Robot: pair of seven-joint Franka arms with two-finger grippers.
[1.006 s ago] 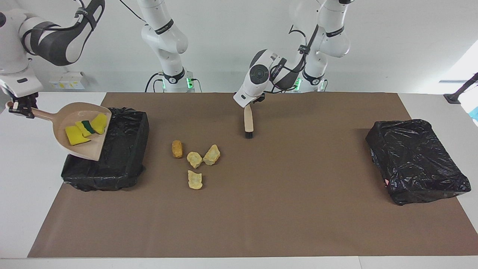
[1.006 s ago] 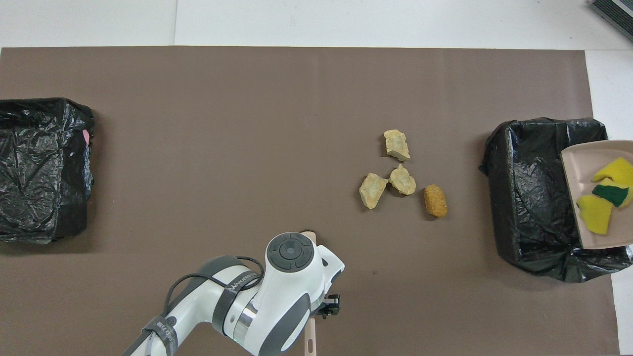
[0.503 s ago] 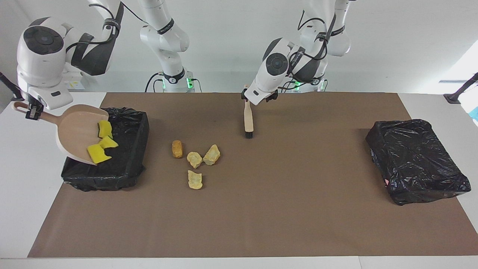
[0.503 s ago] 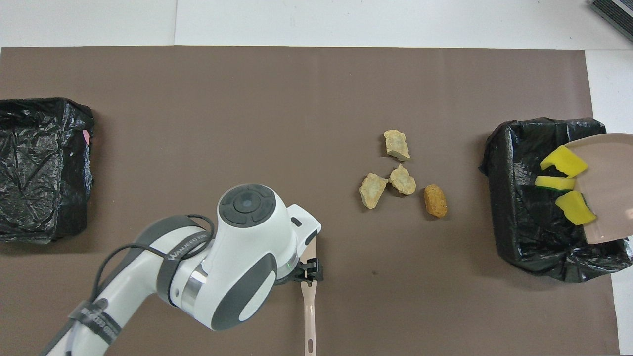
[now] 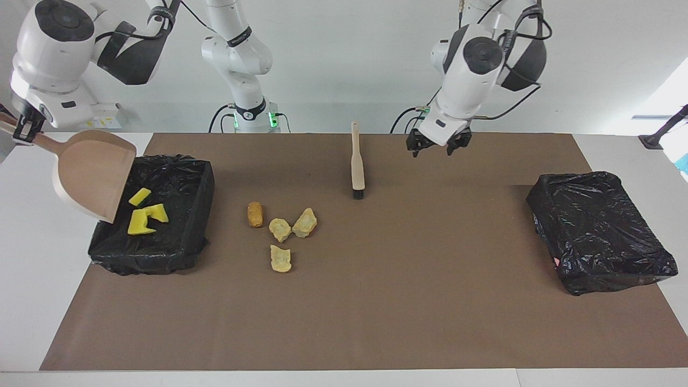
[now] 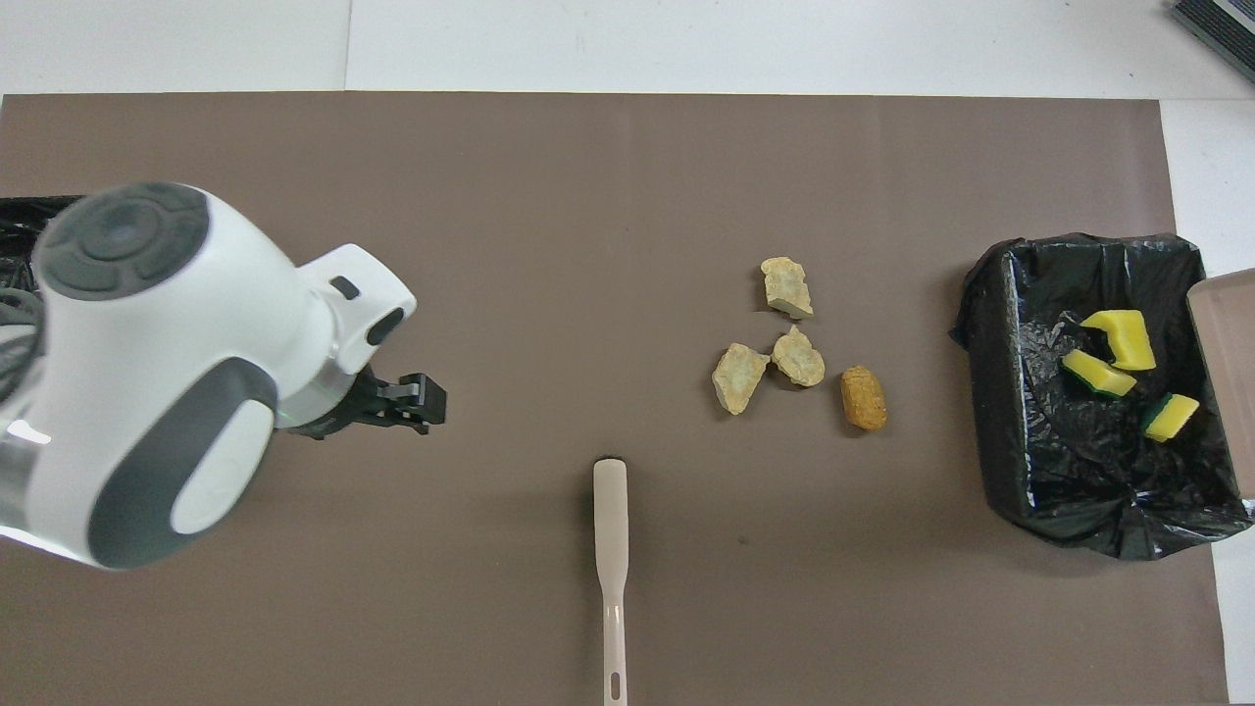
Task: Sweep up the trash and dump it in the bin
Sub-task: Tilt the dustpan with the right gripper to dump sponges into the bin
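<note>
Sponge bits: three yellow pieces [image 5: 144, 214], at least two green-backed, lying inside the bin at the right arm's end.
Lumps: four tan, crumbly [image 5: 283, 233], on the mat between that bin and the brush; three clustered, one orange-brown piece nearest the bin.
Bin: open, black-lined [image 5: 188, 177], on the mat edge at the right arm's end of the counter [image 5: 21, 279].
Dustpan: beige [image 5: 88, 174], tilted mouth-down over the bin's outer edge, pan bare.
Right end effector: [image 5: 22, 128] clamped on the dustpan's handle, raised above the counter beside the bin.
Brush: beige, black bristles [image 5: 357, 164], lying flat on the mat near the robots, bristles pointing away from them; nothing touches it.
Left end effector: [image 5: 436, 144] fingers apart, holding nothing, in the air over bare mat, beside the brush toward the left arm's end.
Second bin: wrapped in black plastic [image 5: 599, 231], at the left arm's end.
Mat: brown [image 5: 376, 301], covers most of the counter.
</note>
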